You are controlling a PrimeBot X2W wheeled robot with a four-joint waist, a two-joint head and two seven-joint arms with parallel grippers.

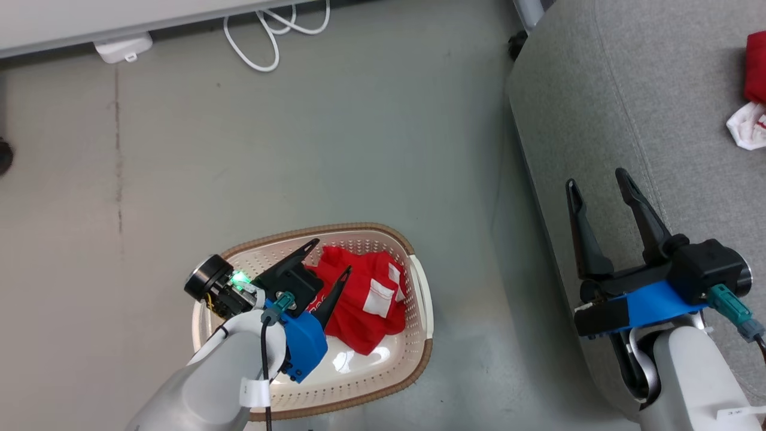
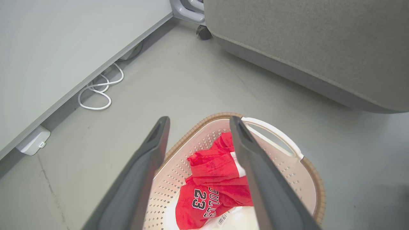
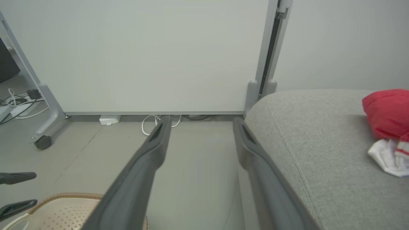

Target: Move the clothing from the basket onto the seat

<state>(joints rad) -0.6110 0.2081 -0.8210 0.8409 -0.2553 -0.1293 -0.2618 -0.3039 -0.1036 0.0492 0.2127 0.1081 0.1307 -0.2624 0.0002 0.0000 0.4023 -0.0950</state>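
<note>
Grey smooth floor runs between a pale wall panel at the far side, where a white cable loops beside a small white box, and the seat at the right. At near centre on the floor stands the basket, and in it lies a crumpled red jersey, one part of the clothing. A second red garment, with a white, red-trimmed fold beside it, lies on the seat at its far right. The left claw hangs over the basket with its two fingers spread wide and nothing between them, framing the jersey; whether a tip touches the cloth cannot be told. The right claw, likewise wide open and empty, hovers over the seat's near left edge. Judged from its folds, the jersey is light, limp and not fragile. It will probably sag and trail when lifted, so a pinch on a raised ridge of bunched cloth near its middle should gather more layers than a grip on a thin hem. The light basket might be dragged along if the cloth snags on its perforated wall. In the left wrist view the jersey's black-and-white lettering, seen sideways, reads "BULLS" and "23". A white tag nearer the camera carries print too small to read.
</note>
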